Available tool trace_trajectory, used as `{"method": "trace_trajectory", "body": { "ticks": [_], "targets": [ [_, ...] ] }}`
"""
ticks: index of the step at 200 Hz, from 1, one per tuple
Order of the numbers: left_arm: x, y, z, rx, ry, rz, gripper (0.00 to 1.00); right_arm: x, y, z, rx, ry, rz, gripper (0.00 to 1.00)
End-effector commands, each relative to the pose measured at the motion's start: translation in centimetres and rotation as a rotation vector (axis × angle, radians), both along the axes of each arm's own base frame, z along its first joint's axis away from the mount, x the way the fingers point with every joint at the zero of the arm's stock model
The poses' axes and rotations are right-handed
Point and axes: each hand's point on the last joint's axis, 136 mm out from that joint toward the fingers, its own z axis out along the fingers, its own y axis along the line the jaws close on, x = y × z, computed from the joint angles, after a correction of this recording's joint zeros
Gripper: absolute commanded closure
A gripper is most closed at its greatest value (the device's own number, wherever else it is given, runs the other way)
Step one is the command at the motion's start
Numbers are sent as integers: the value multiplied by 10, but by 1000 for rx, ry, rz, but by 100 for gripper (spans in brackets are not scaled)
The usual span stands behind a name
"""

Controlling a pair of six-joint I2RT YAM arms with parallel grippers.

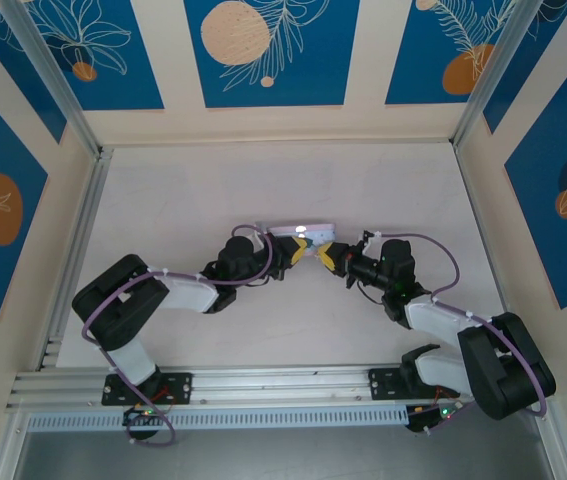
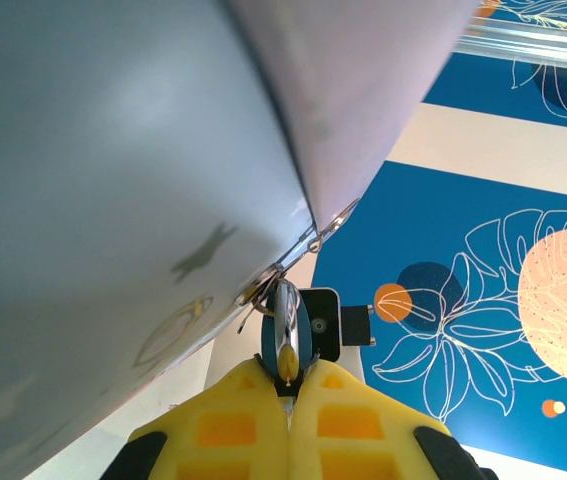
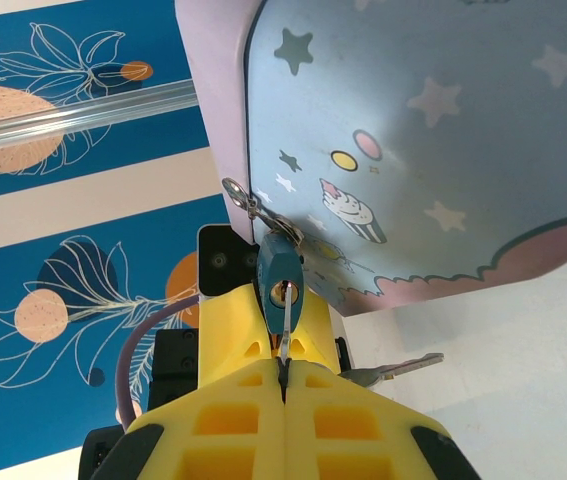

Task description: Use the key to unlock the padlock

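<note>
Overhead, top view: left gripper [image 1: 296, 252] and right gripper [image 1: 326, 256] recorded tip to tip at frame centre, just below tin [image 1: 303, 231] on table [image 1: 213, 190].
Left wrist view: yellow fingers pressed together at bottom centre, clamped on padlock [image 2: 295, 335]; padlock hung at tin's latch, tin seen across upper left.
Right wrist view: fingers closed on key [image 3: 286, 330]; blade entered in keyhole of padlock [image 3: 278, 270] at frame centre. Second key [image 3: 403, 367] noted lower right.
</note>
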Motion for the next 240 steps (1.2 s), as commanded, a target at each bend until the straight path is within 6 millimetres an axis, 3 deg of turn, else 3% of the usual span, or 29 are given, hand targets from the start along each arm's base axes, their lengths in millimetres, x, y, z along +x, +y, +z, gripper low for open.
{"method": "trace_trajectory", "body": {
  "ticks": [1, 135, 186, 240],
  "targets": [
    [-7, -8, 14, -45, -34, -32, 100, 6, 4, 13, 9, -44, 8, 100],
    [-10, -13, 25, -78, -60, -64, 100, 19, 4, 11, 30, -67, 44, 100],
    [-11, -8, 16, -56, -49, -48, 100, 21, 0, 15, 32, -85, 65, 100],
    [-15, 5, -2, 47, -64, -29, 100, 16, -9, 6, 15, -59, 52, 100]
  ]
}}
